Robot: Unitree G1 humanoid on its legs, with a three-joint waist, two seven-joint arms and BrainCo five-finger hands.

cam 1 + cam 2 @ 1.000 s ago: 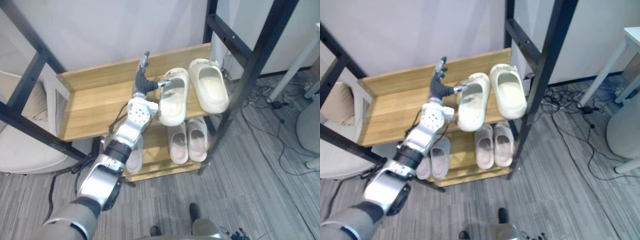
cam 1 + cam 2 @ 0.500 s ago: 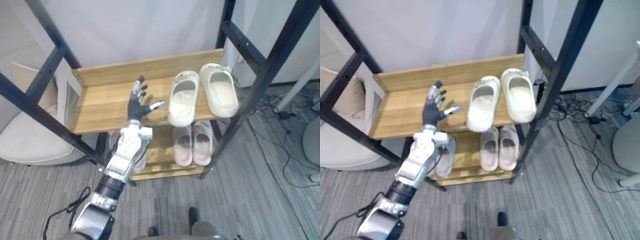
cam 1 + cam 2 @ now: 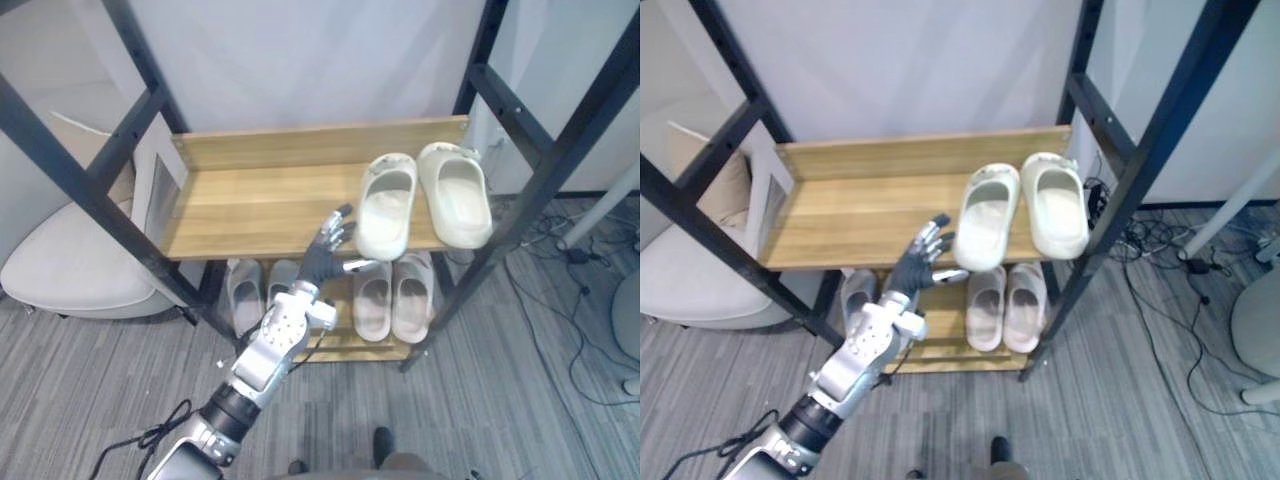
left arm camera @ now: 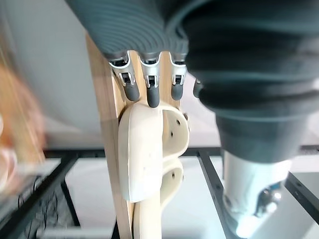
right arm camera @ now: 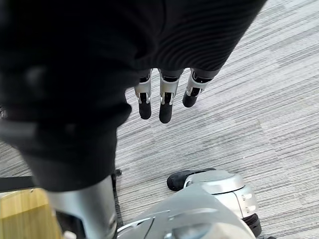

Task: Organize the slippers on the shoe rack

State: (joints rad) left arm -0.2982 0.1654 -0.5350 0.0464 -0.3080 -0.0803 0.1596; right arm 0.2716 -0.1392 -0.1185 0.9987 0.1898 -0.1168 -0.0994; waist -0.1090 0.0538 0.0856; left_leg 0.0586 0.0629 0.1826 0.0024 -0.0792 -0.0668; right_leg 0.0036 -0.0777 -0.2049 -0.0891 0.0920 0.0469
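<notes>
Spread and empty, left robot hand (image 3: 319, 262) near cream slippers (image 3: 388, 205) on shoe rack (image 3: 250, 200); right robot hand (image 5: 165, 102) relaxed above floor (image 5: 259, 99).

The wooden shoe rack with black metal legs (image 3: 250, 205) has two shelves. Two thick cream foam slippers (image 3: 388, 205) lie side by side, soles down, at the 3 o'clock end of the top shelf, toes toward 12 o'clock. On the shelf below, two pale pink slippers (image 3: 373, 300) sit at the 3 o'clock end and two grey slippers (image 3: 243, 295) at the 9 o'clock end.
</notes>
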